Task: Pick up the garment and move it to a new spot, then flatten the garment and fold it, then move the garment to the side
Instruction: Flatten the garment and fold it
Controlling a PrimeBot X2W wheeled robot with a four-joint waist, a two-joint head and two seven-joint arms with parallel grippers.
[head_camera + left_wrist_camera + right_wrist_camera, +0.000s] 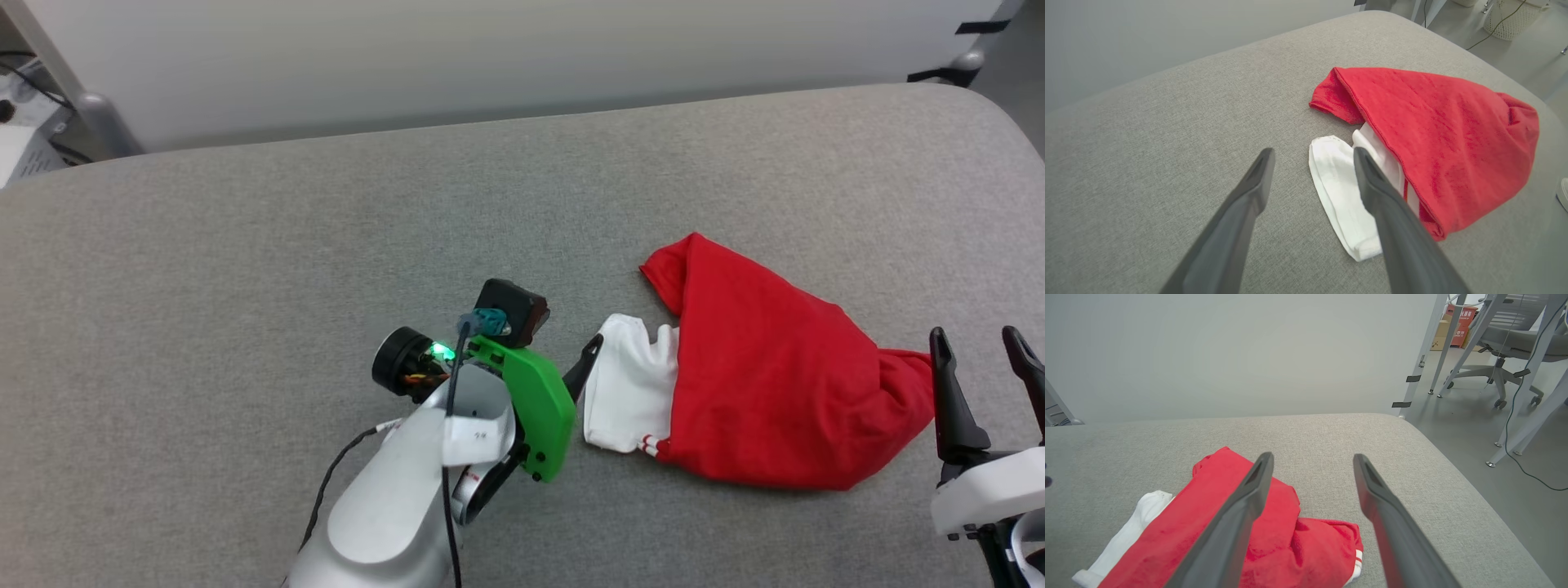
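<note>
The garment [759, 384] lies bunched on the grey fabric-covered worktop [245, 286], between the two claws. Its long axis runs from one claw across to the other. The broad end, where a white sleeve [629, 392] spills out from under the red cloth, points at the left claw [584, 363]. The narrower red end tapers toward the right claw [976, 335]. A red corner peaks up on the side away from both claws. A strip of red-and-white trim [649, 445] shows at the sleeve's near edge.

The left claw stands open and holds nothing. In its wrist view one finger crosses in front of the white sleeve and the other is over bare worktop. In the head view its visible fingertip is just beside the sleeve's edge, and whether it touches cannot be told.

The right claw is also spread wide and empty. In its wrist view one finger crosses in front of the red cloth and the other is over bare worktop.

Well beyond the left claw, a pale woven basket [1511, 16] stands on the floor. Its contents cannot be made out.
</note>
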